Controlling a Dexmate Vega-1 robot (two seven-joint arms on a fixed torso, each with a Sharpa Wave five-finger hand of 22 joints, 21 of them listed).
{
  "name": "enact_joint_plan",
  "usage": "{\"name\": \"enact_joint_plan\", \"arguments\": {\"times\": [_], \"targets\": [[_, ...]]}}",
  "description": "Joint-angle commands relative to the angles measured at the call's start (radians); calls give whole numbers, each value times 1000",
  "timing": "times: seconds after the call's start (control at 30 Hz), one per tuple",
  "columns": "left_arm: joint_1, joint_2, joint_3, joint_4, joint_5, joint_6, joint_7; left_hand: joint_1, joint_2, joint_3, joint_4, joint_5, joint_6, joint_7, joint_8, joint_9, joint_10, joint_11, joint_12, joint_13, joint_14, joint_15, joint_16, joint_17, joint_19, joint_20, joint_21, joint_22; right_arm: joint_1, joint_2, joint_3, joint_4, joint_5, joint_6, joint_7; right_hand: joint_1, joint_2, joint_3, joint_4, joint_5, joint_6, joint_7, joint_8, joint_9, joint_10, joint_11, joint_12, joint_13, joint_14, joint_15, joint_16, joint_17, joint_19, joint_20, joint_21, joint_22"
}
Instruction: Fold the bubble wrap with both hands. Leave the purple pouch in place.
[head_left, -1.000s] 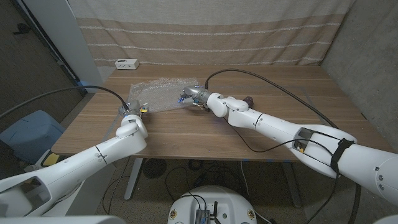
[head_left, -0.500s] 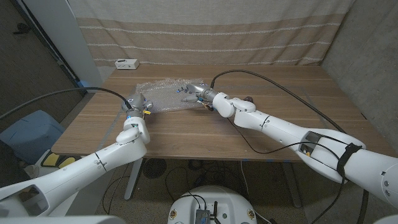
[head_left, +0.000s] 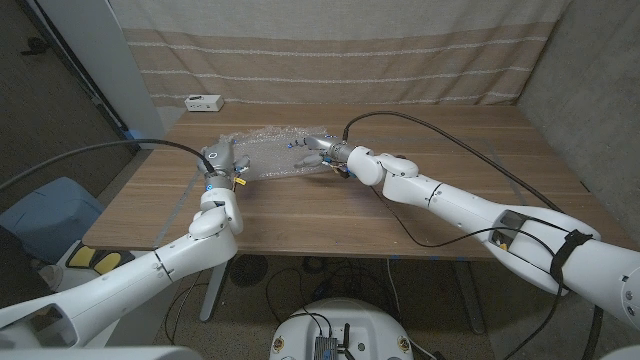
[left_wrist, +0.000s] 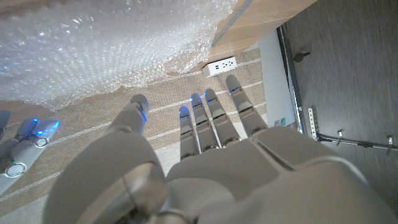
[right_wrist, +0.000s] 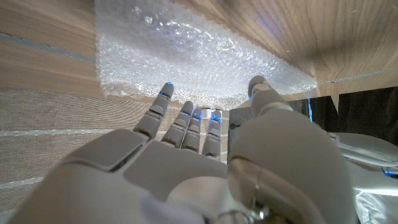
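**Both robot hands open at the bubble wrap's left and right ends**

The bubble wrap (head_left: 268, 150) lies spread on the wooden bench (head_left: 400, 205), toward twelve o'clock from the bench's middle and a little to the left. It looks light, soft and floppy, a sheet that will crumple and slide on the smooth wood instead of hinging cleanly. I judge the best hold to be a pinch on the edge at each near corner, so that both ends rise together and the sheet can be carried over itself.

The left robot hand (head_left: 218, 160) sits at the sheet's nine o'clock end. In its wrist view the fingers (left_wrist: 211, 118) are straight and spread, with nothing between them; it is released, reaching toward the wrap's edge (left_wrist: 143, 78) but apart from it there.

The right robot hand (head_left: 322, 152) is at the sheet's three o'clock end. Its fingers (right_wrist: 186, 121) are also extended and apart, grasping nothing, with the tips just beside the wrap's border (right_wrist: 186, 68); whether they touch it I cannot tell.

A small dark purplish thing, probably the purple pouch (head_left: 401, 159), lies at three o'clock of the right robot hand, half hidden by the arm.
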Motion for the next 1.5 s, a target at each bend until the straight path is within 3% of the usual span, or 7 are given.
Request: {"name": "enact_joint_plan", "arguments": {"times": [0.03, 0.3, 0.8, 1.17, 1.23, 1.37, 1.5], "targets": [[-57, 55, 69, -29, 60, 40, -200, 11, -13, -14, 1, -5, -63, 0, 3, -1, -62, 7, -5, -1, -56, 11, -6, -2, -18, -1, -15, 2, 1, -5, -33, -12, -90, -58, 6, 20, -14, 11, -12, 13, -22, -2, -3, -1, -19, 0, 0, 1, -14, -15, 1, -6, -4, -6, -6, -1], [-45, 58, 51, -31, 60, 29, -225, 23, -11, -16, 0, -3, -76, 4, 8, -2, -69, 12, 3, -3, -62, 11, -1, -3, -18, -3, -21, 1, 6, 16, -58, 30, -142, -78, -30, 45, -17, 23, -23, 19, -29, -2, 3, -2, -22, -4, 6, -1, -19, -20, 5, -15, 6, -17, -7, -1], [-32, 71, 21, -34, 42, -12, -270, 27, -15, -25, 2, -5, -96, 5, 8, -3, -81, 11, 6, -5, -66, 10, 3, -4, -20, -8, -28, 1, 51, 86, -122, 177, -194, -80, -81, 107, -26, 51, -34, 33, -13, -14, 16, -4, -2, -13, 23, -6, -3, -37, 17, -35, 38, -31, -7, -3], [-23, 68, 3, -31, 38, -22, -275, 29, -16, -31, 5, -6, -96, 7, 13, -3, -78, 11, 13, -6, -61, 7, 8, -5, -17, -6, -32, 1, 95, 137, -156, 289, -166, -46, -63, 211, -16, 109, -29, 47, 50, -35, 35, -7, 62, -36, 48, -16, 57, -66, 37, -65, 91, -48, -5, -2], [-23, 67, 3, -30, 39, -23, -275, 30, -16, -32, 5, -6, -94, 7, 14, -3, -78, 12, 14, -7, -61, 7, 8, -5, -16, -7, -32, 1, 104, 143, -150, 311, -132, -17, -35, 221, 2, 131, -13, 40, 160, -42, 66, -8, 143, -33, 72, -21, 92, -74, 47, -79, 109, -54, -8, -2], [-25, 68, 1, -25, 39, -36, -279, 33, -14, -32, 5, -5, -92, 7, 16, -4, -78, 12, 15, -7, -58, 5, 10, -5, -14, -8, -32, 1, 124, 153, -140, 350, -73, 30, 21, 225, 36, 153, -5, 33, 188, -40, 68, -10, 153, -24, 70, -25, 97, -65, 48, -82, 109, -53, -14, -2], [-48, 73, 22, -17, 44, -42, -321, 35, -13, -33, 5, -5, -92, 7, 16, -4, -79, 10, 15, -8, -58, 5, 10, -5, -12, -8, -33, 1, 136, 157, -138, 370, -42, 52, 52, 127, 15, 127, 33, 8, 199, -18, 54, -11, 159, 1, 63, -29, 97, -37, 48, -87, 107, -44, -25, -2]]}}
